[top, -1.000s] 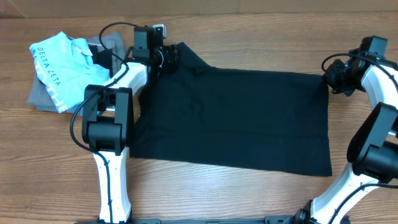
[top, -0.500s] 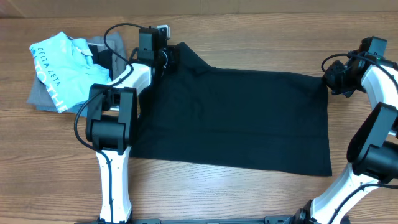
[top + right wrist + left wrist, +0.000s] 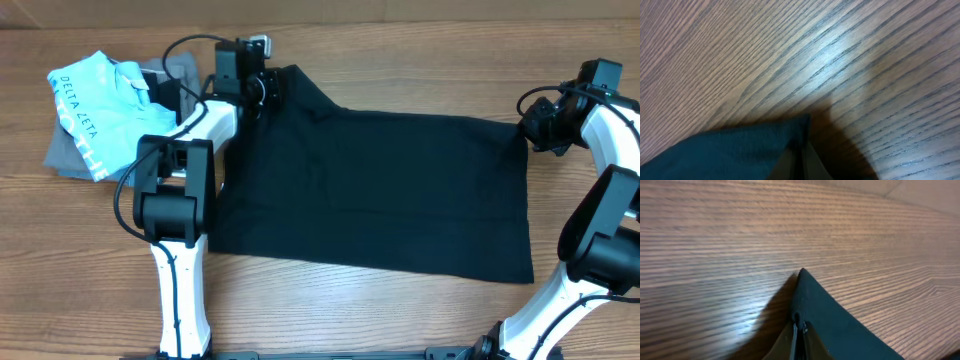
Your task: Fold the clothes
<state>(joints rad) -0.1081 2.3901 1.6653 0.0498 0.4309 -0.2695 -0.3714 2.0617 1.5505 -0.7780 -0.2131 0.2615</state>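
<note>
- Left gripper (image 3: 274,90): fingers pressed together, pinching one far corner of the black cloth (image 3: 380,190).
- Right gripper (image 3: 527,128): pinching the other far corner.
- One black cloth, flat on the table (image 3: 400,310) between them.
- Outward of the left gripper: one blue shirt (image 3: 95,105) over one grey garment (image 3: 65,155).

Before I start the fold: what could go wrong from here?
1. The left gripper and right gripper pinch the black cloth only near its far corners, so a corner could slip out mid-fold.
2. The blue shirt pile sits close to the left gripper; a wide swing might snag it.
</note>
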